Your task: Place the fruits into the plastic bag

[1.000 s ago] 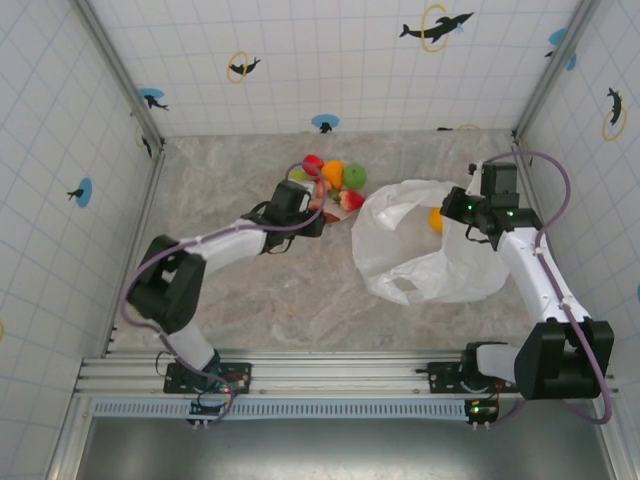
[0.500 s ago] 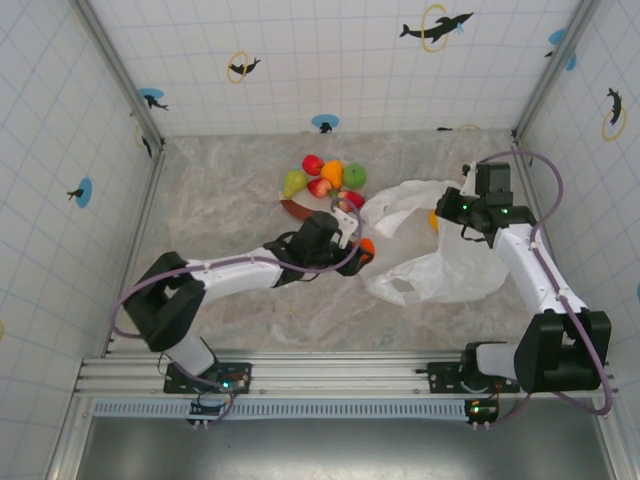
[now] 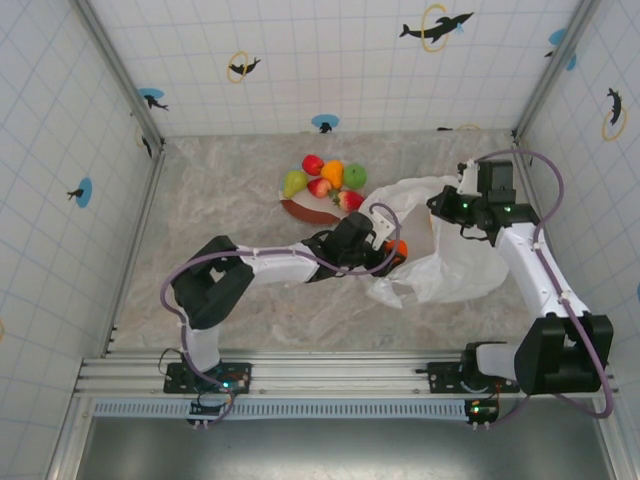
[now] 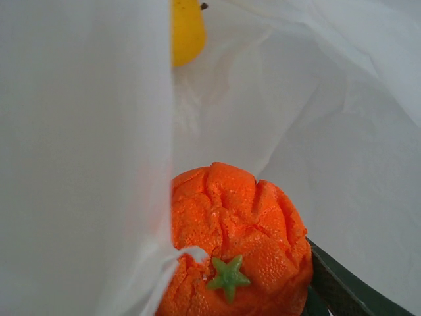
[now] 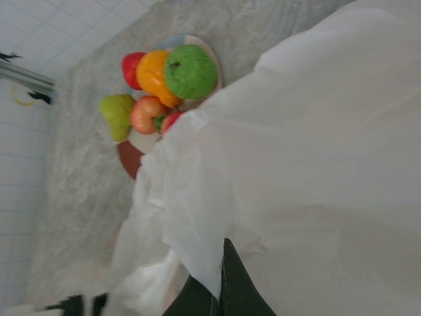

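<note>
The left gripper [image 3: 392,250] grips an orange [image 4: 237,230] just inside the mouth of the bag [image 3: 460,270]. A yellow fruit [image 4: 186,29] lies deeper in. The right gripper [image 3: 441,206] is pinched tight on the bag's far edge. Beyond, the other fruits [image 3: 333,172] sit on the plate [image 3: 297,210].

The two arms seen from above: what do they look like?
The left arm and right arm have smooth white tubes between chunky black joints. A thin purple cable loops loosely along each. Their black bases sit on a silver rail.
</note>
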